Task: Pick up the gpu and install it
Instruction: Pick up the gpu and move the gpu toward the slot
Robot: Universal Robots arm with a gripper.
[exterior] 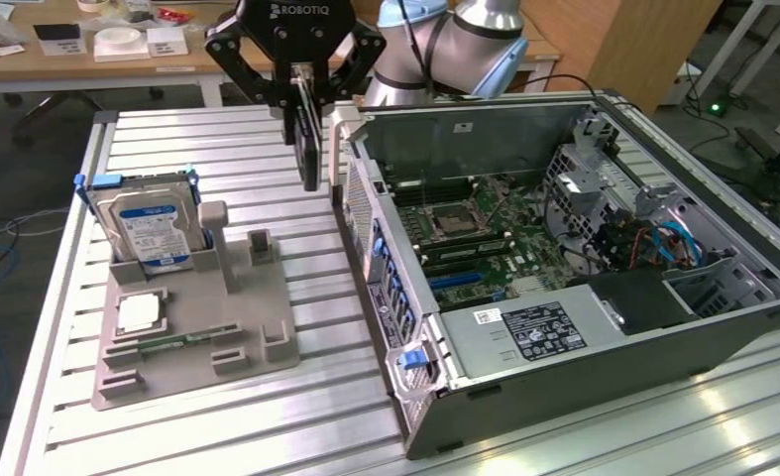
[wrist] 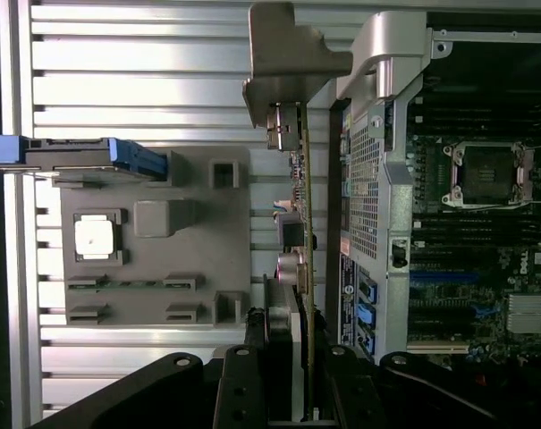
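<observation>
My gripper (exterior: 307, 99) hangs over the slatted table, shut on the top edge of the gpu (exterior: 310, 149). The gpu is a thin dark card held upright and edge-on, well above the table, in the gap between the grey parts fixture (exterior: 251, 297) and the open computer case (exterior: 377, 218). In the wrist view the gpu (wrist: 304, 179) runs as a narrow strip from my gripper (wrist: 292, 331) to its silver end bracket (wrist: 288, 54), just beside the case's perforated rear wall (wrist: 364, 188). The motherboard (exterior: 476, 238) lies exposed inside the case.
The fixture holds a hard drive with a blue-white label (exterior: 152, 233) standing upright, a square chip (exterior: 139, 312) and a memory stick (exterior: 165, 342). A power supply (exterior: 528, 332) fills the case's near corner. A wooden desk (exterior: 99, 55) stands behind the table.
</observation>
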